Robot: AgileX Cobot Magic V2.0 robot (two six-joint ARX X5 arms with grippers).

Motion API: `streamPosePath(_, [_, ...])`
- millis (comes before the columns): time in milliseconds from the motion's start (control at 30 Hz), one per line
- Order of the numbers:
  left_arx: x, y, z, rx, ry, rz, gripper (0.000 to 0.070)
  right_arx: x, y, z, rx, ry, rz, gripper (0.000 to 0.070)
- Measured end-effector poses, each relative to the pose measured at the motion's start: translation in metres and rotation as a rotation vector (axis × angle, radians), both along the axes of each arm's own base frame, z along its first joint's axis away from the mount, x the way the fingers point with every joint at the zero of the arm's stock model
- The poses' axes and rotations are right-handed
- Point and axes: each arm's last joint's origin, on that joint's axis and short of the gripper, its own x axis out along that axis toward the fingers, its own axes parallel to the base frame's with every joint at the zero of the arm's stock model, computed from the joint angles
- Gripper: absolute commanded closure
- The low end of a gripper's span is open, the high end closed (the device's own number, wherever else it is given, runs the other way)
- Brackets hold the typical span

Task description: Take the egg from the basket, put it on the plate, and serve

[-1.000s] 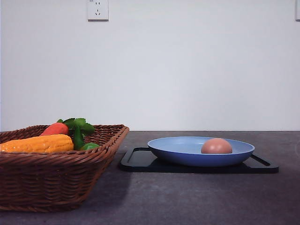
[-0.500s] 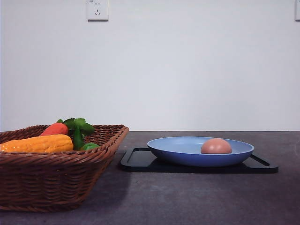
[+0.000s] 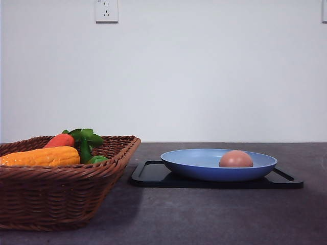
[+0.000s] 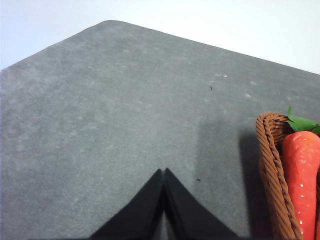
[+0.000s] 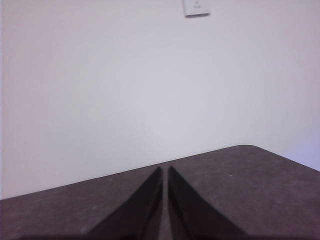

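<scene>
Left gripper (image 4: 164,175), black fingers pressed together tip to tip, nothing between them, hangs over bare grey tabletop (image 4: 100,125). Just beside it in the left wrist view: braided rim of the dark brown woven wicker basket (image 4: 272,170) and the red-orange carrot with green leaves (image 4: 302,175) lying inside.

Right gripper (image 5: 165,172), black fingers closed with only a thin slit between, empty, points past the dark table edge toward the white wall (image 5: 125,90); a white wall socket (image 5: 196,7) sits high on that wall.

Front view: small smooth brownish-pink oval egg (image 3: 236,159) rests in the wide shallow round blue plate (image 3: 194,163), toward its right side, well apart from the basket (image 3: 61,196). Plate sits on a flat black rectangular tray (image 3: 153,176) on the table. Basket stands at left, near the tray but not touching it. Inside the basket: long orange-yellow corn cob (image 3: 43,156) at the front, carrot (image 3: 60,140) behind it, leaves (image 3: 84,137) upright, and a small green item (image 3: 97,159) by the rim, too hidden to identify.
</scene>
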Motion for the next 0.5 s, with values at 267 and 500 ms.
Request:
streamPosePath(267, [0.0000, 0.0000, 0.0000, 0.000, 0.000, 0.000, 0.0700, 0.0004, -0.0003, 0.0001, -0.039, 0.001, 0.087, 0.0700])
streamPosePath(500, [0.0000, 0.0000, 0.0000, 0.000, 0.000, 0.000, 0.0700, 0.0002, -0.0003, 0.0007, -0.039, -0.005, 0.087, 0.0700])
